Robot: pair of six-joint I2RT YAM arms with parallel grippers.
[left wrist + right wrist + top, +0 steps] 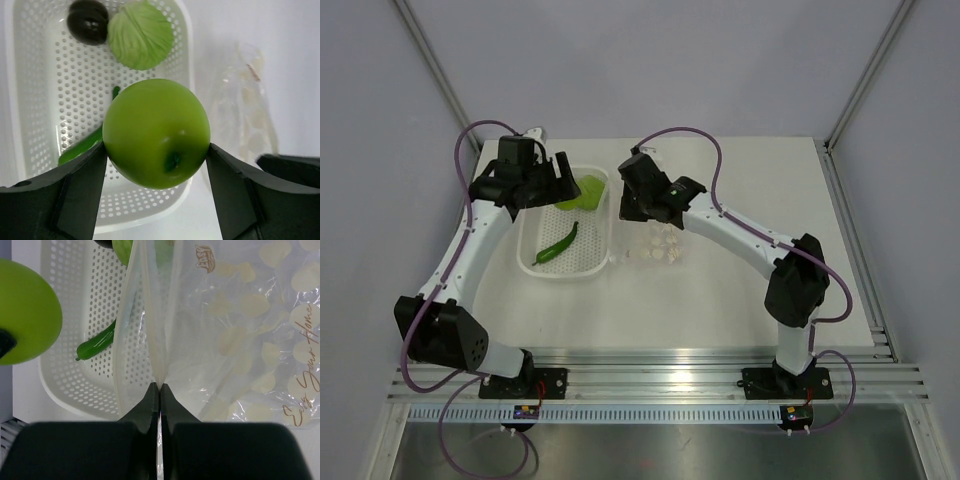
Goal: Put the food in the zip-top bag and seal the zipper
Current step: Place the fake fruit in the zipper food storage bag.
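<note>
My left gripper point(156, 152) is shut on the round lime-green fruit point(156, 132) and holds it above the white perforated tray point(40, 100); the fruit also shows in the top view point(590, 187) and in the right wrist view point(25, 312). The green chili point(80, 147) and a small dark piece point(88, 21) lie in the tray. My right gripper point(160, 386) is shut on the mouth edge of the dotted clear zip-top bag point(250, 340), lifting it beside the tray. The zipper strip point(150, 315) runs up from the jaws. The bag lies right of the tray point(658, 248).
A pale green cabbage-like piece point(141, 35) also sits in the tray next to the dark piece. The tray point(565, 272) stands left of centre on the white table. Metal rails run along the near edge and right side.
</note>
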